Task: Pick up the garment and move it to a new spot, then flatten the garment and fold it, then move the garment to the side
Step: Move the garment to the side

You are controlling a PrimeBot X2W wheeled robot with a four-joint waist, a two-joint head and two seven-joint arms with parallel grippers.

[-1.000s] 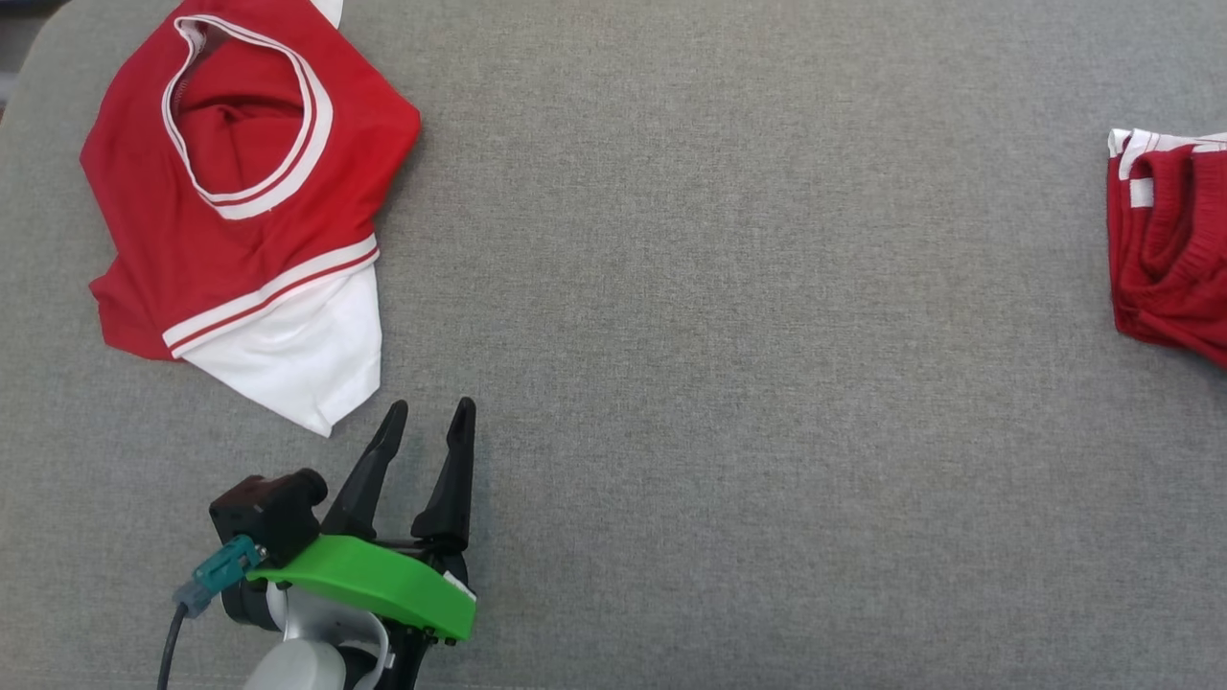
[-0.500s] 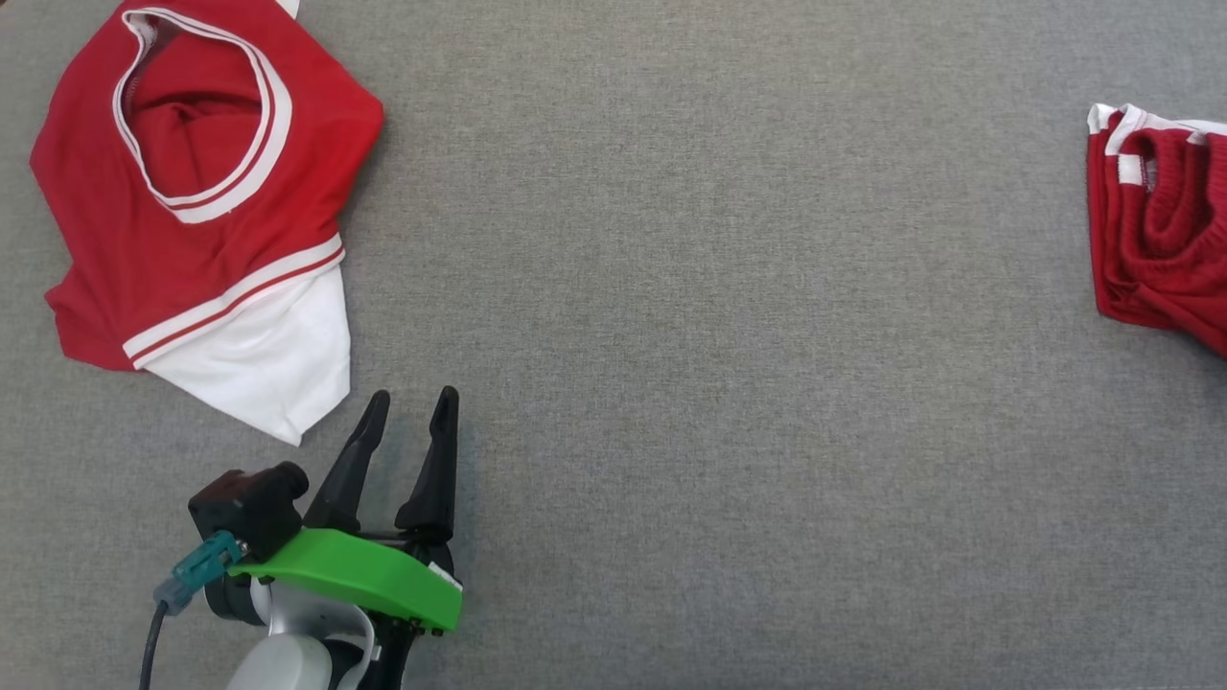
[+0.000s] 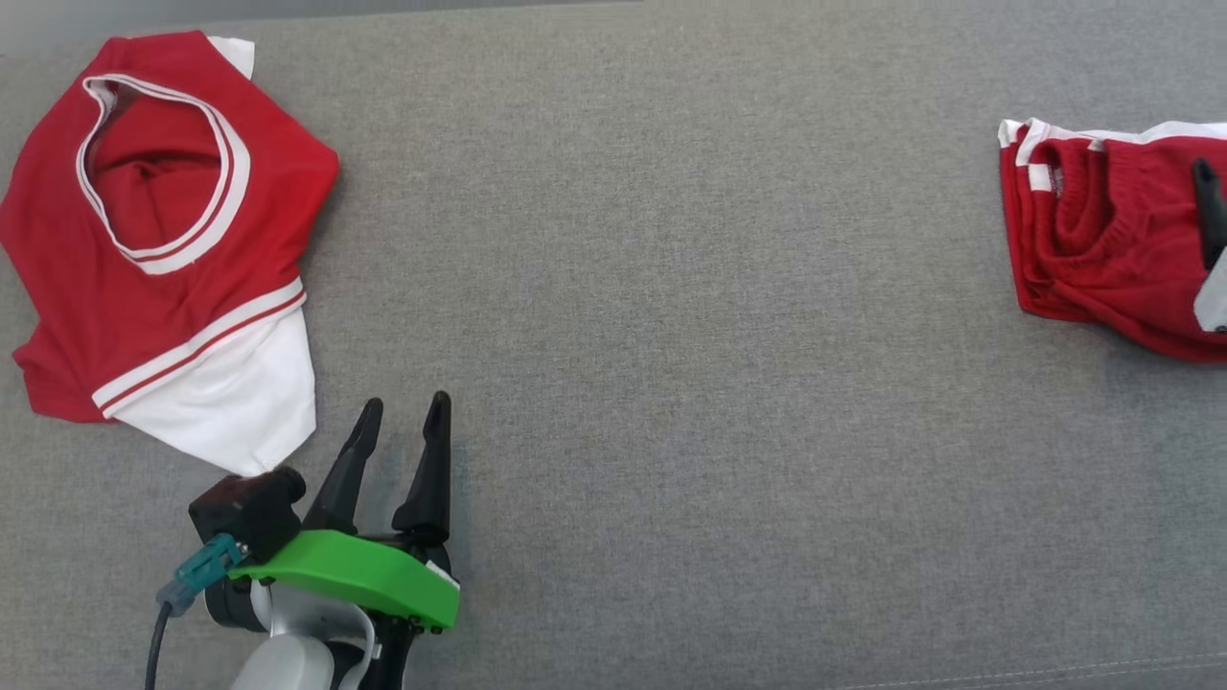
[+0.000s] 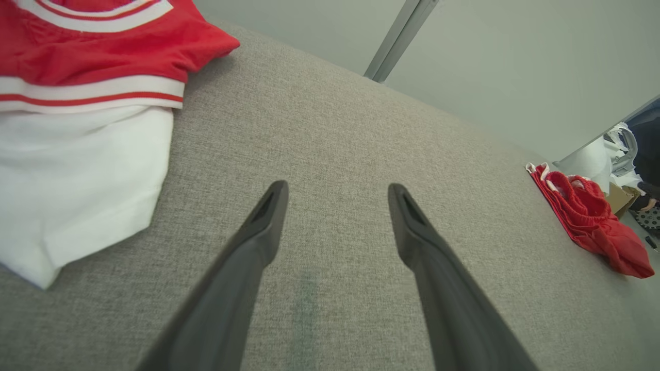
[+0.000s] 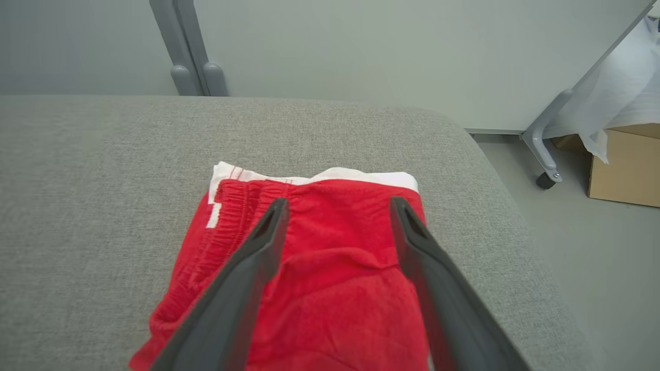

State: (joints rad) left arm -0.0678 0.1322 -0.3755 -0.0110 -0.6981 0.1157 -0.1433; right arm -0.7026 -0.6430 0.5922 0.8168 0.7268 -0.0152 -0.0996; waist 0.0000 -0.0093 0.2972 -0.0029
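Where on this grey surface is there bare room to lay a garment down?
The widest bare stretch of the grey surface runs between the red-and-white jersey on the left and the red shorts on the right. Crowded: the jersey's white corner, near the open left gripper, and the shorts, under the open right gripper.

Tabletop (image 3: pixel 719 383): coarse grey woven cloth, matt. Garment (image 5: pixel 330 288): red knit cloth, matt. Jersey (image 3: pixel 153 316): smooth red-and-white cloth. Fingers (image 4: pixel 258 242) of left hand (image 4: pixel 336 191): dark matt plastic.
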